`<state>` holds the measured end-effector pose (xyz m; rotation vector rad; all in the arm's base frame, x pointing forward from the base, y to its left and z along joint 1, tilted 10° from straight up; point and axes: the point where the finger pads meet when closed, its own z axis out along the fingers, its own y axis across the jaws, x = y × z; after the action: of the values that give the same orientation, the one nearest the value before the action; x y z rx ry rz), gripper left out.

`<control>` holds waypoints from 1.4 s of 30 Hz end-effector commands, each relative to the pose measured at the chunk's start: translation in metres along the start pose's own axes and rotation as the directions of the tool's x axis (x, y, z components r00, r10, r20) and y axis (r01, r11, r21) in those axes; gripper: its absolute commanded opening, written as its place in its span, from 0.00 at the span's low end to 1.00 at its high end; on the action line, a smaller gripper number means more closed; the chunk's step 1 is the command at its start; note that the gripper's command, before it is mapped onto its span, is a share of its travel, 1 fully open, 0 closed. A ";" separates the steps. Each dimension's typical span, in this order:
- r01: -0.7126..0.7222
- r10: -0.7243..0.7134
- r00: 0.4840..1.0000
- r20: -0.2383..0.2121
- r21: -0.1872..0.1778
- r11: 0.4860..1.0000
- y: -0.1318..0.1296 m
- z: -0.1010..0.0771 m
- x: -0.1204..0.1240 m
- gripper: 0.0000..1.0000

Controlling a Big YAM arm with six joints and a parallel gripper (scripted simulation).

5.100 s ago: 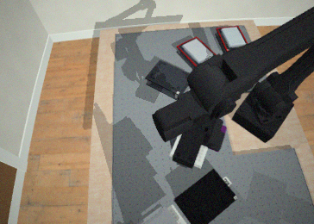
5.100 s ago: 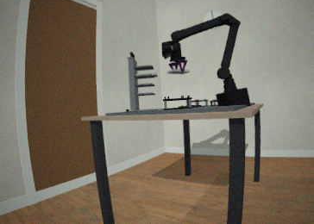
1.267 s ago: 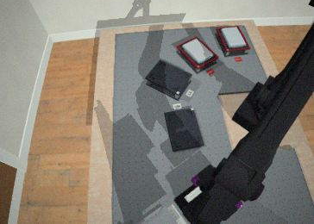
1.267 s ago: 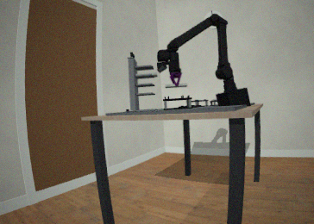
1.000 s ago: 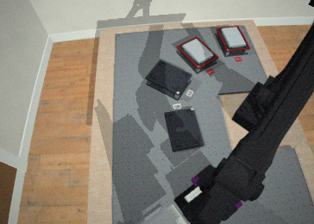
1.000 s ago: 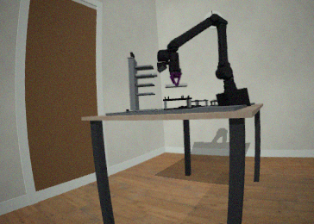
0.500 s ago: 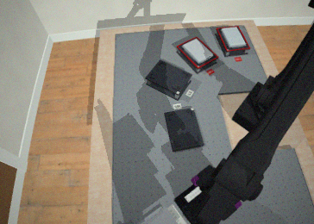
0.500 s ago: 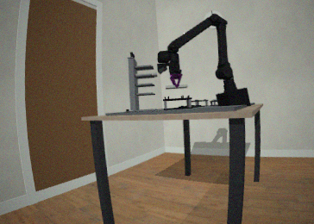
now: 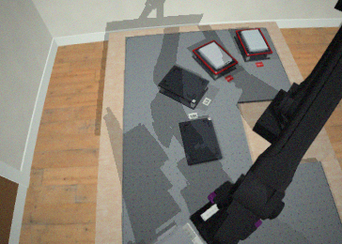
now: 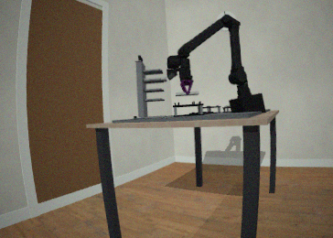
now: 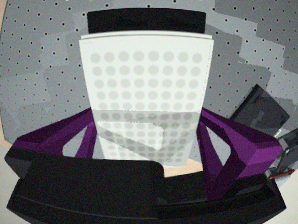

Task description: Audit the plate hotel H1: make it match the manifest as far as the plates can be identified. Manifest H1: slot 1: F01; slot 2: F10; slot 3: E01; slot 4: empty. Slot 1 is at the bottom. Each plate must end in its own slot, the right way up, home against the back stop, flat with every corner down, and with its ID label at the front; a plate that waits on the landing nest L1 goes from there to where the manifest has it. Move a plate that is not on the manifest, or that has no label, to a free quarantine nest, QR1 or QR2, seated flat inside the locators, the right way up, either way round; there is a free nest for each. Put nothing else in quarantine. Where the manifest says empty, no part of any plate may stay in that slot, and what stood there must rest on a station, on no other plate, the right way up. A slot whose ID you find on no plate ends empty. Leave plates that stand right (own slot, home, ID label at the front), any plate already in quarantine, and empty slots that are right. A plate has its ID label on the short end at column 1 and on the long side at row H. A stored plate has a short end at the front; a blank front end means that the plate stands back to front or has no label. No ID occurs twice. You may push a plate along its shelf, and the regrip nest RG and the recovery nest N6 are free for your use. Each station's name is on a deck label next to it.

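Observation:
My gripper [image 11: 146,112] [image 10: 187,87] has its purple fingers on the two long sides of a white well plate [image 11: 147,90] [image 10: 190,93] [image 9: 207,213] and holds it level in the air. The hotel's four shelves [image 10: 155,85] point towards the gripper. I cannot read any ID label on the plate.
Two red-edged nests at the back each carry a pale plate [image 9: 215,56] [image 9: 254,40]. Two dark nests [image 9: 184,83] [image 9: 200,141] stand in the middle of the grey deck. My arm [image 9: 291,142] crosses the right side of the deck.

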<state>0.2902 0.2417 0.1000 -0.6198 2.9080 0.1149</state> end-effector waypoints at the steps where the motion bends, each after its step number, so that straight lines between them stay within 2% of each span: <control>1: -0.004 0.004 1.000 0.012 -0.001 1.000 -0.005 0.004 -0.006 0.86; 6: -0.004 0.005 1.000 0.015 -0.002 1.000 -0.005 0.005 -0.006 0.86; 7: -0.005 0.006 0.999 0.034 -0.007 1.000 -0.004 -0.002 -0.008 0.86; 11: -0.004 0.004 1.000 0.012 -0.001 1.000 -0.005 0.009 -0.006 0.86; 23: -0.004 0.004 1.000 0.012 -0.001 1.000 -0.005 0.016 -0.006 0.86; 24: -0.005 0.006 0.999 0.037 -0.008 1.000 -0.004 0.007 -0.008 0.86; 28: -0.004 0.004 1.000 0.012 -0.001 1.000 -0.005 0.019 -0.006 0.86; 40: -0.004 0.004 1.000 0.012 -0.001 1.000 -0.005 0.026 -0.005 0.86; 41: -0.005 0.006 0.999 0.033 -0.007 1.000 -0.004 0.019 -0.008 0.86; 42: -0.005 0.005 1.000 0.028 -0.005 1.000 -0.004 0.021 -0.008 0.86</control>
<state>0.2937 0.2443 0.0755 -0.6201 2.9093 0.1137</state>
